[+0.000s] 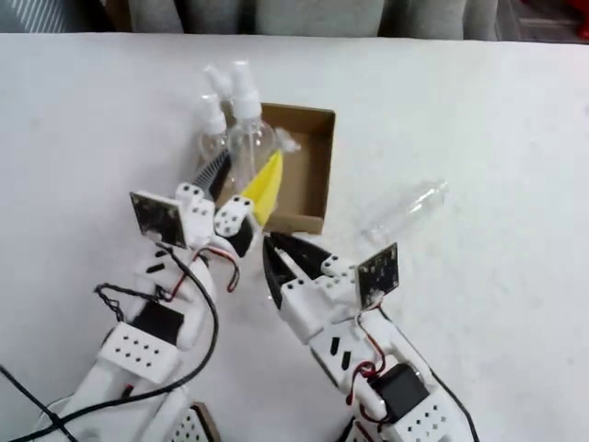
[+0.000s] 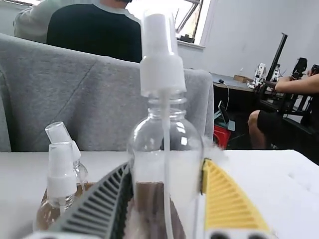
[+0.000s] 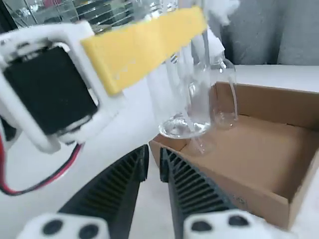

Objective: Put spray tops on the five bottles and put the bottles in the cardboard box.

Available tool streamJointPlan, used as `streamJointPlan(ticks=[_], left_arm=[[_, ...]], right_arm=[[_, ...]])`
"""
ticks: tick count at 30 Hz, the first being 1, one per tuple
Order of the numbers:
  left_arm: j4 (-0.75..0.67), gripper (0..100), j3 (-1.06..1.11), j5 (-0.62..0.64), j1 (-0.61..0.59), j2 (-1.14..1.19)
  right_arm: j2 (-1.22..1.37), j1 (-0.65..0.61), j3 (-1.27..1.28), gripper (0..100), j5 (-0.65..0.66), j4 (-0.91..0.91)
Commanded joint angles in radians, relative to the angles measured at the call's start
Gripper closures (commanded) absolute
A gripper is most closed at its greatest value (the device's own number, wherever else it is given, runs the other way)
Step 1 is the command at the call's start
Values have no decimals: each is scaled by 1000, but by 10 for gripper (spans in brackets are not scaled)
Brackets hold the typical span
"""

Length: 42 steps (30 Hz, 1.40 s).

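Clear plastic is shining at the left: two capped bottles (image 2: 61, 174) are standing in the cardboard box (image 1: 308, 175), and beside them the left gripper (image 1: 241, 177) is clamping a third bottle (image 1: 248, 143), spray top (image 2: 160, 59) on. Boxing seems in hand; next it needs lowering upright, then release. The right wrist view is showing its base hanging above the box's near rim; the high view cannot give that height. The right gripper (image 3: 153, 152) is sitting pinched together, empty. Rightmost, an uncapped bottle (image 1: 405, 210) is lying.
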Motion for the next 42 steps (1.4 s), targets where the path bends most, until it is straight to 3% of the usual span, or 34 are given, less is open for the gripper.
streamJointPlan(ticks=[1, 5, 10, 20, 28, 36, 42], left_arm=[[-40, 977, -11, 9, 47, -15], [-17, 977, 15, 11, 93, -94], [245, 977, 8, 9, 148, -275], [512, 977, 15, 9, 148, -518], [539, 977, 15, 9, 147, -544], [514, 977, 26, 5, 51, -539], [381, 977, 100, -155, 48, -487]], right_arm=[[-4, 8, 9, 983, -9, -35], [-2, 12, 9, 983, -9, -27], [-2, 15, 9, 983, -8, -25], [-4, 81, 9, 983, -8, -21], [-4, 81, 9, 983, -8, -12], [-10, 15, 9, 983, 0, 79], [-8, -5, 9, 983, 0, 108]])
